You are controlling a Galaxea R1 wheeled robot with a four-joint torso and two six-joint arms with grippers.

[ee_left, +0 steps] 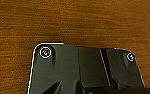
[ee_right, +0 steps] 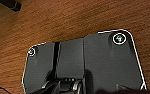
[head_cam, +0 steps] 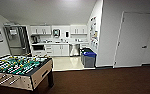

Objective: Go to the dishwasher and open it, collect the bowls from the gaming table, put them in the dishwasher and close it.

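Observation:
The dishwasher [head_cam: 74, 49] is the steel-grey front under the counter of the kitchen nook at the far end of the room, and its door looks shut. The bowls are out of view. My left gripper [ee_left: 66, 88] hangs low over brown wood-grain floor [ee_left: 73, 20], behind the arm's dark plate. My right gripper [ee_right: 64, 86] hangs the same way over the floor [ee_right: 66, 20].
A table-football table [head_cam: 18, 68] with a green field and rods stands close at the front left. Two grey bins, one blue-lidded, sit by the wall corner at the right of the nook entrance. A white door [head_cam: 134, 40] is at the right. Brown wood-grain floor [head_cam: 103, 80] runs to the pale kitchen floor [head_cam: 66, 63].

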